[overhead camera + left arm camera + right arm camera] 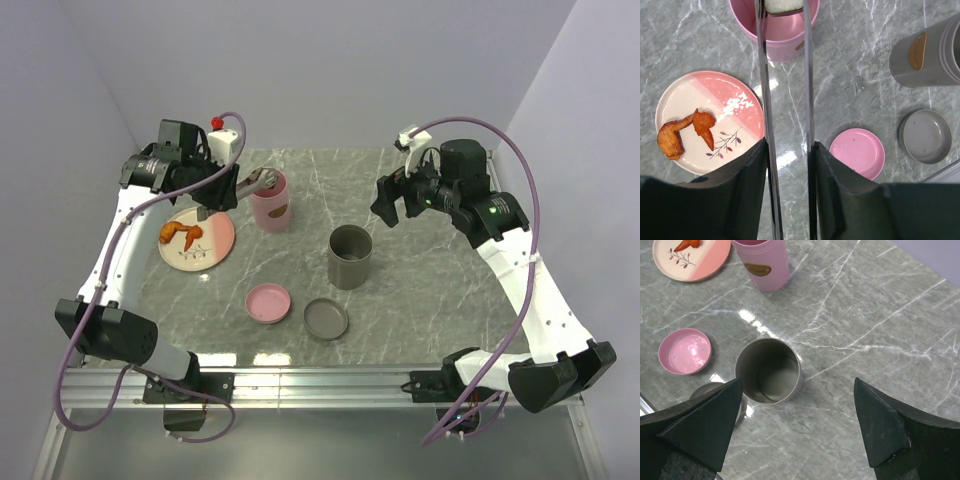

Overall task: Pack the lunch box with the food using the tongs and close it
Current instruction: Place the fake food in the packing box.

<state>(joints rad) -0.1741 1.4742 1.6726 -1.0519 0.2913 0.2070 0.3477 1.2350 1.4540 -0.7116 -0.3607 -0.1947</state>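
My left gripper (789, 150) is shut on the long silver tongs (764, 85), its black pads pressing the two arms from outside. At their far end the tongs pinch a pale, dark-rimmed roll piece (782, 5) just over the mouth of the pink lunch box tub (775, 35). In the top view the left gripper (222, 190) sits left of that pink tub (271, 200). One orange-red chicken wing lies on the pink-and-cream plate (690, 95). My right gripper (797, 385) hangs open and holds nothing, above the marble beside the empty grey tub (769, 371).
A pink lid (268, 303) and a grey lid (326, 319) lie face up near the front of the marble table. The grey tub (350, 257) stands mid-table. The plate (215, 240) is left of the pink tub. The right gripper (400, 200) hovers at the back right.
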